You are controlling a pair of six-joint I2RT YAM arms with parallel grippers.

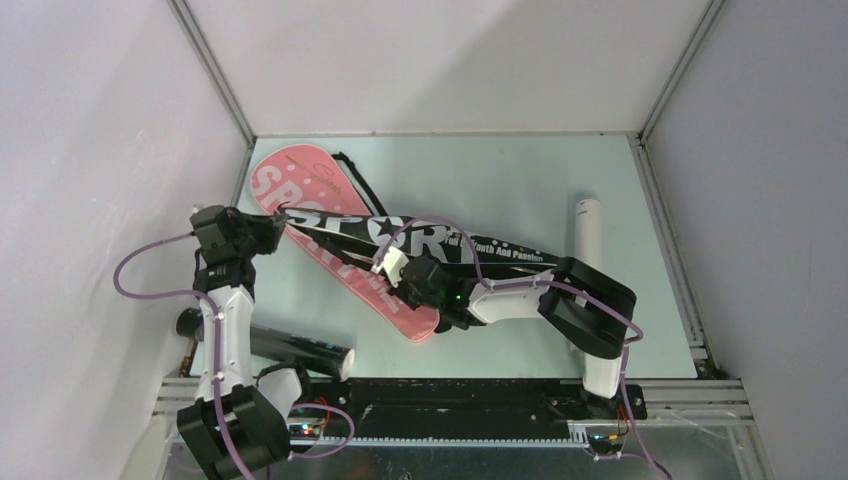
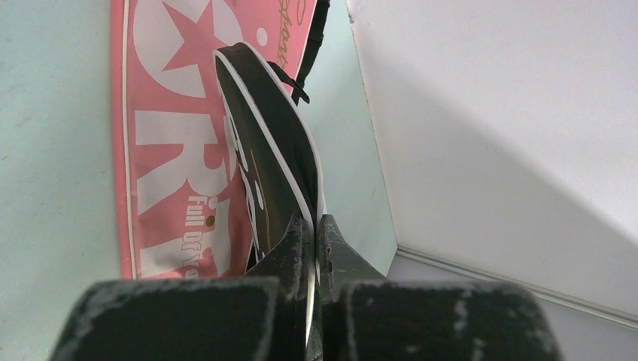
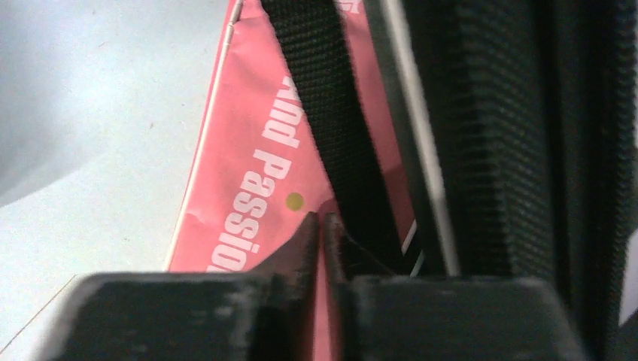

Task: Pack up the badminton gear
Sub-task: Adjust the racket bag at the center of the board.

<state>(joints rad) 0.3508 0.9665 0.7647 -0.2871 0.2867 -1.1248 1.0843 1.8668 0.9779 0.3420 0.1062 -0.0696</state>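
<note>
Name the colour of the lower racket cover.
Pink cover with white lettering; left wrist view shows it best.

I read "SPO" and "And Passio" on the pink cover [image 1: 300, 180], "SPOR" and "Youth And Passion" on the black cover [image 1: 500, 252].

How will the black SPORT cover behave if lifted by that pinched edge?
Probably floppy: the black cover looks like thin fabric, and the left fingers pinch only its white-piped rim, so the far end likely sags. It may slide over the pink cover beneath.
</note>
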